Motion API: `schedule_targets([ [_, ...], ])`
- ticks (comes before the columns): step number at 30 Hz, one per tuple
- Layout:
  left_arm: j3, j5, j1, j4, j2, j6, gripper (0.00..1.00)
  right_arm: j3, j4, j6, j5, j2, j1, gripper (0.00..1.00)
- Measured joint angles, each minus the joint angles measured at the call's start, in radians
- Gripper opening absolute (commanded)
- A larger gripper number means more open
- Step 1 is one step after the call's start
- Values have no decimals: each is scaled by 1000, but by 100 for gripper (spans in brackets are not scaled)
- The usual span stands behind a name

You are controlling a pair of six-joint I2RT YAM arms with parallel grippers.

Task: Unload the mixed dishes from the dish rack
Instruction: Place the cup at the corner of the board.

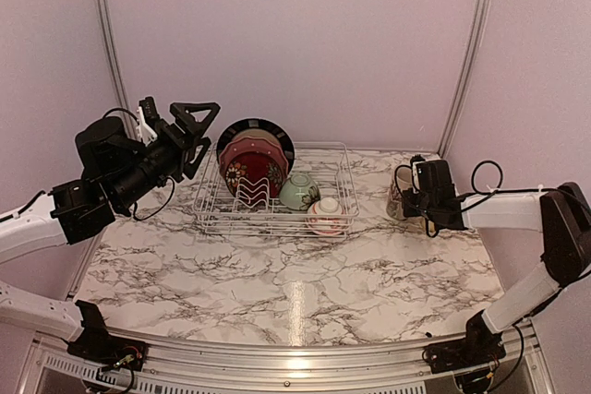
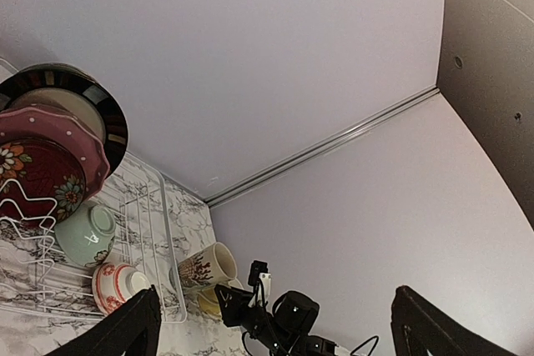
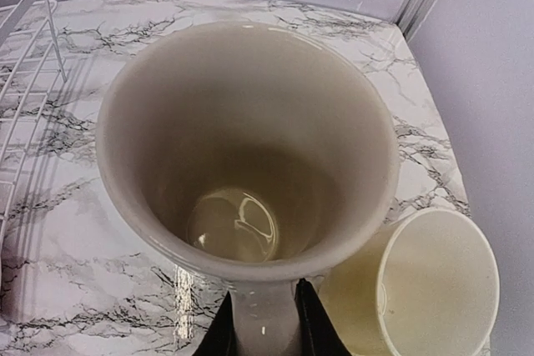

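The white wire dish rack [image 1: 342,182] stands at the back middle of the table. In it stand a black-rimmed cream plate [image 1: 273,130], a pink plate [image 1: 247,142] and a dark-red flowered plate [image 1: 247,173]. A pale green bowl [image 1: 298,193] and a red-white patterned bowl [image 1: 326,215] lie in the rack's right half. My left gripper [image 1: 196,131] is open and empty, raised left of the plates. My right gripper [image 3: 264,327] is shut on the handle of a cream mug [image 3: 250,139], right of the rack. A yellow mug [image 3: 430,289] stands close beside it.
The marble table [image 1: 295,274] is closed in by lilac walls with metal corner posts [image 1: 466,53]. In the left wrist view, the rack [image 2: 171,256], both bowls, the cream mug [image 2: 204,266] and the right arm [image 2: 288,318] show beyond my open fingers [image 2: 133,327].
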Motion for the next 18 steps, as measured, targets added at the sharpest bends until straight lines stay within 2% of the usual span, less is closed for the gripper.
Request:
schedule_targets([
  [4,0,2,0,7,2,0,99,0,2,0,2,1,0,2],
  [14,0,10,0,13,2,1,99,7,6,0,6,0,0,37],
  [18,0,10,0,13,2,1,99,26,15,0,5,-18,0,43],
])
